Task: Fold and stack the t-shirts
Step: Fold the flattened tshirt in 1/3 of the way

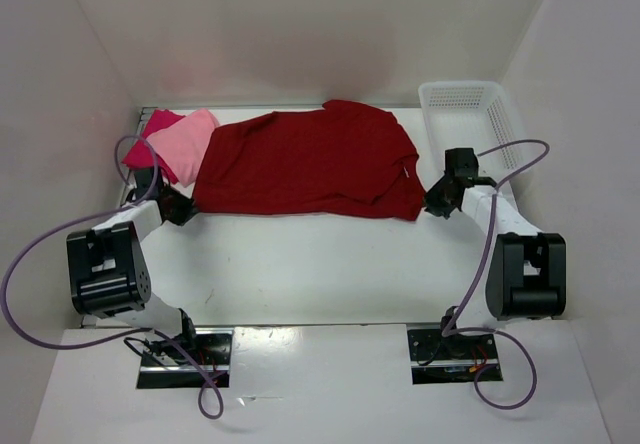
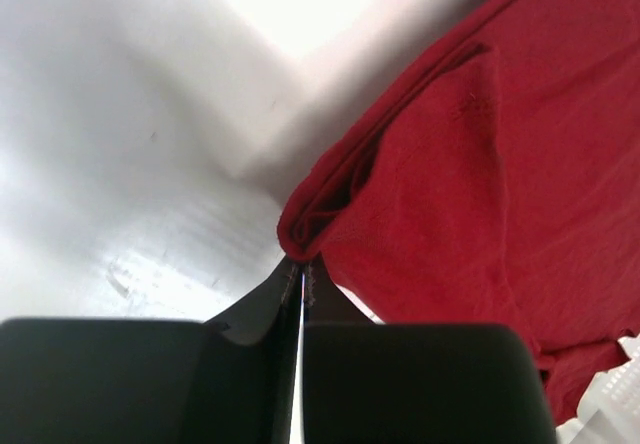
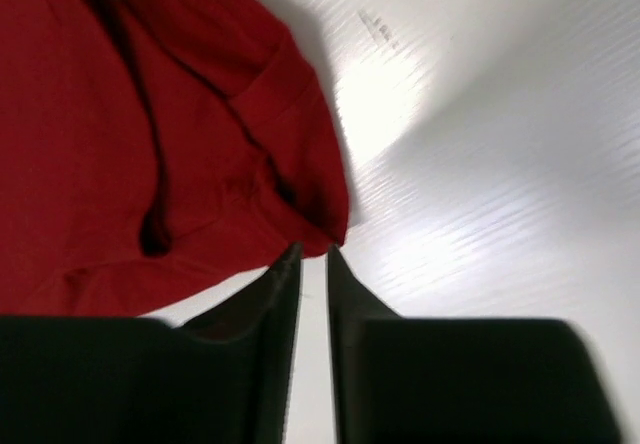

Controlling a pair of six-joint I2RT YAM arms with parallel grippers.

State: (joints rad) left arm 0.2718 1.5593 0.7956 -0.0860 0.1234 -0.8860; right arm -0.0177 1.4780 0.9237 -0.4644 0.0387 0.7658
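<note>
The dark red t-shirt (image 1: 310,164) lies spread flat across the back of the table. Its left end overlaps the light pink t-shirt (image 1: 188,140), which lies on the crimson-pink t-shirt (image 1: 158,124). My left gripper (image 1: 186,208) is at the dark red shirt's near left corner. In the left wrist view that gripper (image 2: 301,267) is shut, with the folded corner (image 2: 320,209) pinched at its very tips. My right gripper (image 1: 437,202) is at the near right corner. In the right wrist view it (image 3: 313,252) stands a narrow way open, with the sleeve corner (image 3: 300,194) just past the tips and nothing between them.
A white mesh basket (image 1: 470,114) stands at the back right, behind the right gripper. White walls close in the table at the back and on both sides. Purple cables (image 1: 30,254) loop beside each arm. Bare table top (image 1: 320,264) runs between the shirt and the arm bases.
</note>
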